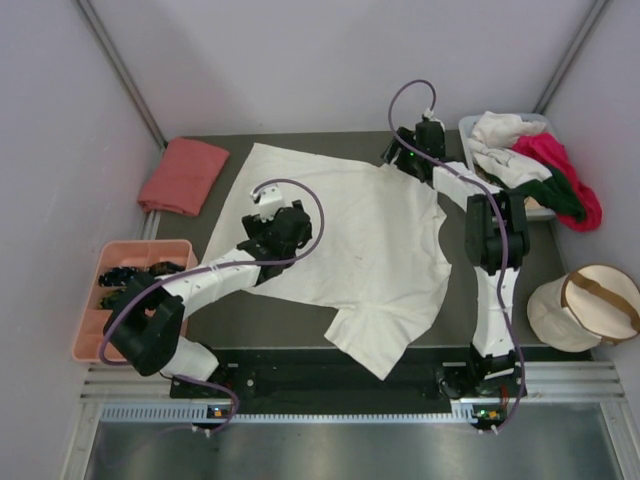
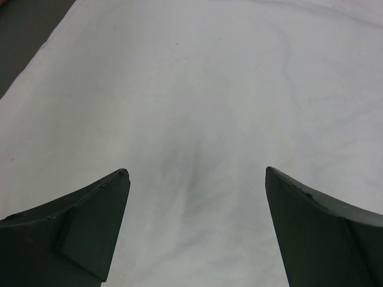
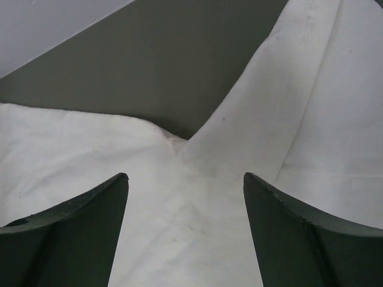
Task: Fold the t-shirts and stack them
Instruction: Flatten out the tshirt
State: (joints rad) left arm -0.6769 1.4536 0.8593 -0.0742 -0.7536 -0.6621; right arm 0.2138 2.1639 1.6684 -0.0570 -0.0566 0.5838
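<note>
Records cream-white t-shirt (image 1: 350, 240) spread flat mid-frame in top view, judges it light, limp, best pinched at hem or sleeve edge, and notes left gripper (image 2: 196, 173) fully open, right gripper (image 3: 184, 176) wide open, both empty over cloth.

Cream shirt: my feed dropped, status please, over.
Left gripper open over cream shirt, mid-body. Right gripper open at its far edge. Shirt spread, unfolded. Nothing on it.

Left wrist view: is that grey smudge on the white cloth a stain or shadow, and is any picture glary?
Left wrist view: likely soft shadow in a crease of the t-shirt, between the fingers. Right wrist view: even light, no glare. Top view: sharp, diffuse light, faint shadows only.
</note>
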